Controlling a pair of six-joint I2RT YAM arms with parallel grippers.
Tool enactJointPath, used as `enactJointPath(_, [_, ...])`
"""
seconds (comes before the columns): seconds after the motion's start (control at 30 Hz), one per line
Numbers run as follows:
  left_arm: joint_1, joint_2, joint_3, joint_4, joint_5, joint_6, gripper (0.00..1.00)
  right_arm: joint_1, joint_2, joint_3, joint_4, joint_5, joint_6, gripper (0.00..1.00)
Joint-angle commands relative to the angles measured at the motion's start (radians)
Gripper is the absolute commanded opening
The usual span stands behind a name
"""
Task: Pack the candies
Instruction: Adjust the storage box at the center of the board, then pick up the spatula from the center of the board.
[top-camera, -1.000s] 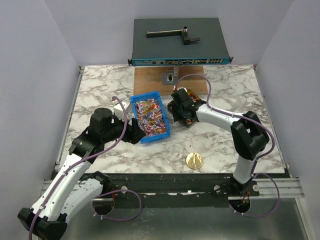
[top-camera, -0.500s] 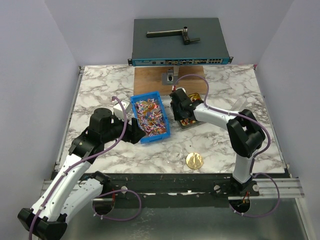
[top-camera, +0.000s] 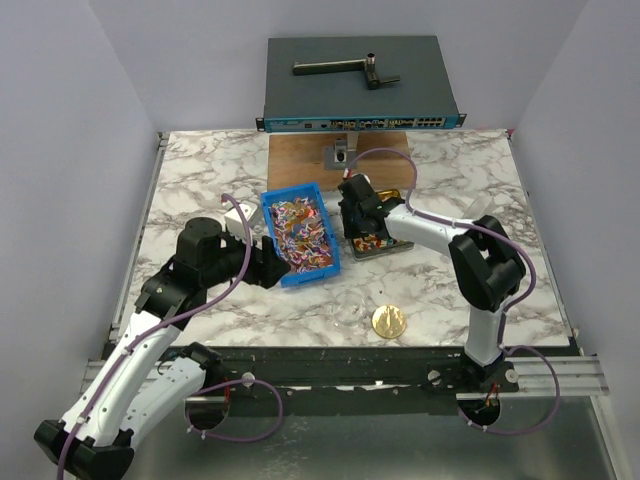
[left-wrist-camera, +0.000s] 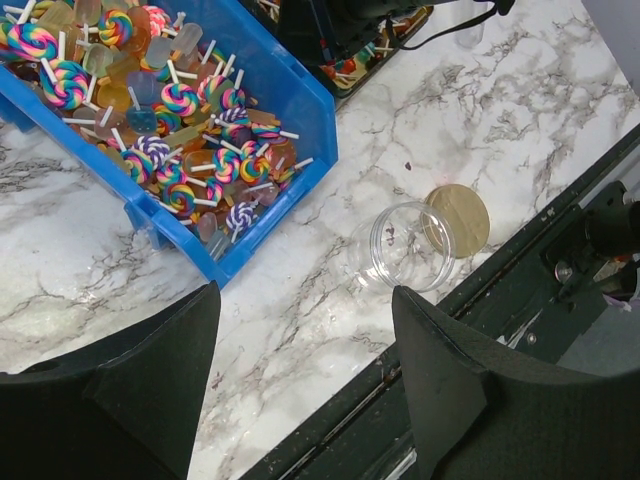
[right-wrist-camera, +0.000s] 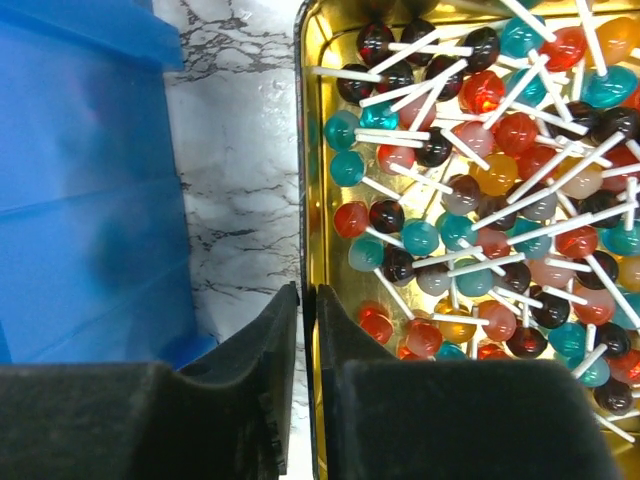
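Observation:
The candies are lollipops. Swirl lollipops (left-wrist-camera: 180, 100) fill a blue bin (top-camera: 311, 275), whose wall also shows in the left wrist view (left-wrist-camera: 303, 112) and the right wrist view (right-wrist-camera: 90, 200). Round ball lollipops (right-wrist-camera: 480, 180) lie in a gold tin (top-camera: 381, 250). My right gripper (top-camera: 353, 206) is shut on the tin's left rim (right-wrist-camera: 309, 150), one finger inside and one outside; its fingertips meet in the right wrist view (right-wrist-camera: 307, 292). My left gripper (top-camera: 268, 268) is open and empty above the table by the bin's near corner, also in its own view (left-wrist-camera: 305, 292).
A clear empty jar (left-wrist-camera: 405, 245) lies near the front edge beside a round gold lid (left-wrist-camera: 457, 220); both show from above, the jar (top-camera: 350, 312) and the lid (top-camera: 388, 321). A wooden board (top-camera: 340, 155) and a network switch (top-camera: 360, 85) stand at the back.
My right gripper has moved a little left and away, and the gold tin has shifted with it. My left arm has barely moved.

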Motion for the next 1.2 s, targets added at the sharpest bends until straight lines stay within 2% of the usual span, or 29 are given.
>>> enactJointPath(0.0, [-0.005, -0.021, -0.010, 0.008, -0.029, -0.001, 0.71, 0.003, -0.030, -0.009, -0.013, -0.014, 0.056, 0.24])
enactJointPath(0.1, [-0.004, -0.030, -0.013, 0.008, -0.031, -0.002, 0.72, 0.002, -0.094, -0.032, -0.015, -0.001, 0.077, 0.41])
enactJointPath(0.17, [-0.005, -0.034, -0.013, 0.007, -0.031, -0.002, 0.73, 0.003, -0.135, -0.041, -0.032, -0.001, 0.082, 0.46])
enactJointPath(0.3, [-0.006, -0.042, -0.014, 0.007, -0.029, -0.004, 0.75, 0.003, -0.209, -0.052, -0.100, 0.038, 0.102, 0.52])
enactJointPath(0.53, [-0.009, -0.050, -0.018, 0.007, -0.030, -0.008, 0.79, 0.001, -0.334, -0.094, -0.206, 0.129, 0.117, 0.54])
enactJointPath(0.77, [-0.012, -0.063, -0.018, 0.003, -0.053, -0.014, 0.81, -0.007, -0.453, -0.160, -0.264, 0.303, 0.150, 0.72])
enactJointPath(0.87, [-0.014, -0.071, -0.019, 0.005, -0.068, -0.022, 0.82, -0.049, -0.486, -0.198, -0.285, 0.324, 0.189, 0.77])
enactJointPath(1.03, [-0.018, -0.086, -0.019, 0.005, -0.091, -0.030, 0.85, -0.118, -0.572, -0.308, -0.241, 0.337, 0.219, 0.78])
enactJointPath(1.07, [-0.019, -0.089, -0.021, 0.006, -0.099, -0.032, 0.87, -0.130, -0.593, -0.325, -0.230, 0.334, 0.226, 0.78])
enactJointPath(1.13, [-0.020, -0.094, -0.024, 0.007, -0.114, -0.036, 0.99, -0.159, -0.620, -0.351, -0.226, 0.350, 0.244, 0.84])
enactJointPath(1.17, [-0.021, -0.093, -0.024, 0.007, -0.118, -0.037, 0.99, -0.176, -0.627, -0.358, -0.230, 0.365, 0.255, 0.85])
